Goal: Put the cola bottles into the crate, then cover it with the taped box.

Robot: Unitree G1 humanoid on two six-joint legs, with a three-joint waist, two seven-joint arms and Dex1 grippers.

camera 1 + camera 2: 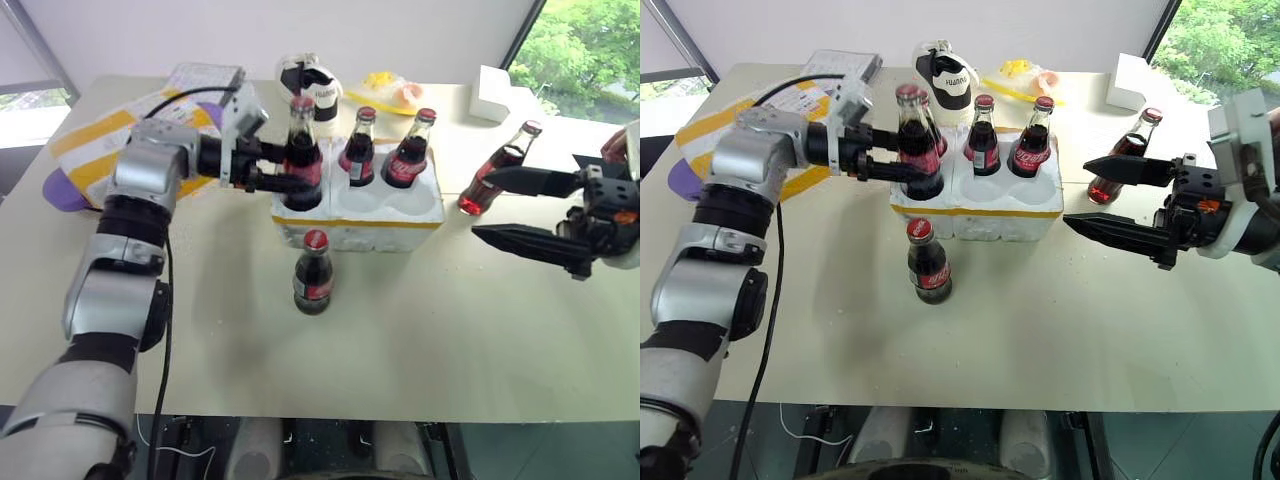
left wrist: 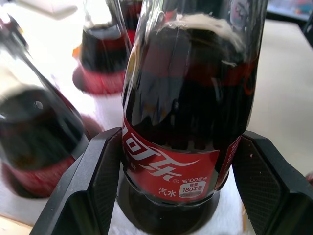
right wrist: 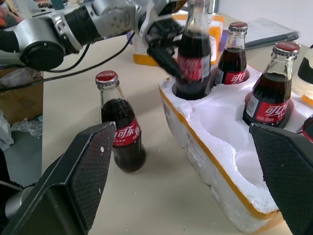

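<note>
The crate (image 1: 400, 222), a white foam block with a yellow band, sits mid-table. My left gripper (image 1: 300, 165) is shut on a cola bottle (image 2: 181, 98) whose base is still above the crate's front-left well. Two more bottles (image 1: 358, 148) (image 1: 409, 152) stand in back wells, and another is partly hidden behind the held one. One bottle (image 1: 313, 272) stands on the table in front of the crate, and one (image 1: 493, 170) to the crate's right. My right gripper (image 1: 480, 204) hangs open beside that right bottle, holding nothing. The taped box (image 1: 90, 150) lies at the far left behind my left arm.
A black-and-white object (image 1: 312, 82), a yellow-and-white item (image 1: 388, 90) and a small white box (image 1: 492, 92) lie along the table's far edge. A purple thing (image 1: 55, 192) shows under the taped box. Bare tabletop stretches in front of the crate.
</note>
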